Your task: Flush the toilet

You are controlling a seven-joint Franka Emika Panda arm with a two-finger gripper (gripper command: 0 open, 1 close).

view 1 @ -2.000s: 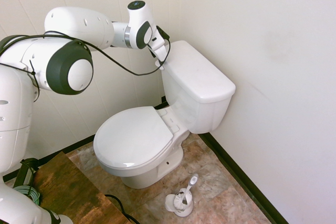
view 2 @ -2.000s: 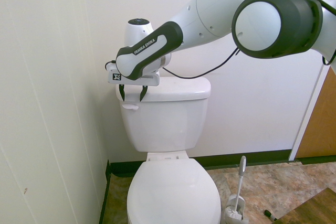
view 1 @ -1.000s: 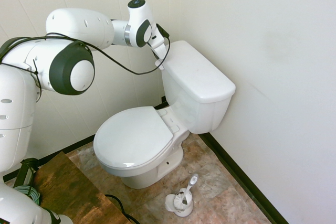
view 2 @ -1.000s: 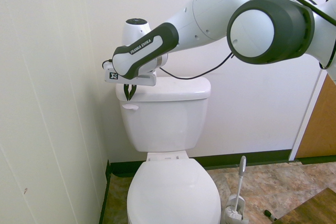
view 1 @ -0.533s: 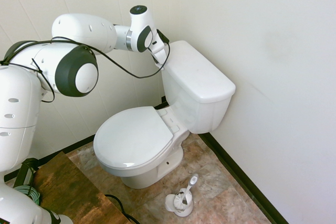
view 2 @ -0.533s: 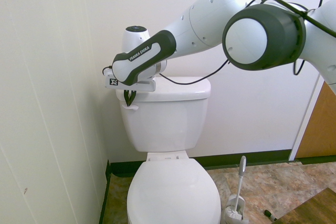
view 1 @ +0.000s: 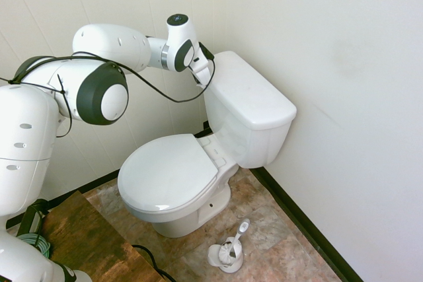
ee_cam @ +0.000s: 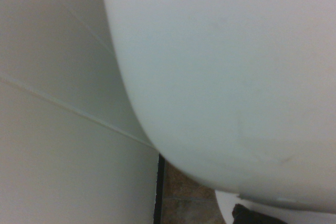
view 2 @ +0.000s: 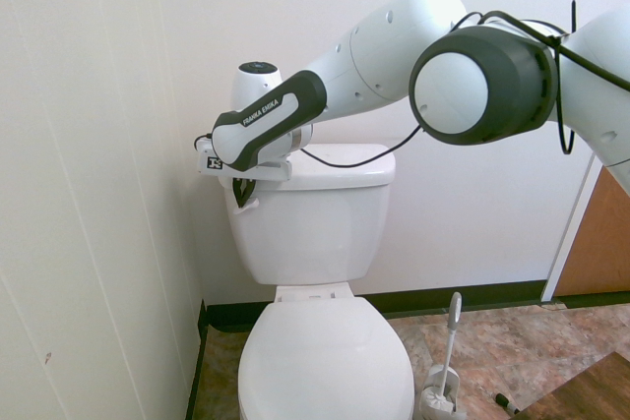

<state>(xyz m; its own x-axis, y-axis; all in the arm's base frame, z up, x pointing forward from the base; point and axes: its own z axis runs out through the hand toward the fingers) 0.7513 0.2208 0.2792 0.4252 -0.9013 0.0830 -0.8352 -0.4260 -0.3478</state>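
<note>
Second exterior view gives me the gripper (view 2: 241, 190) with fingers pressed together, pointing steeply down onto the small flush lever (view 2: 248, 202) at the tank's front corner. Below and beside it sits the toilet (view 2: 315, 233), lid down, tank against the wall.

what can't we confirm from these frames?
- Flush lever: second exterior view shows it tilted under the shut claw; actual contact too small to tell. In the first exterior view the hand hides it.
- Toilet bowl water: closed seat lid covers it.
- Wrist view: blurred tank close-up only, no lever.
- Toilet brush holder: cut by the bottom edge, second exterior view.
</note>
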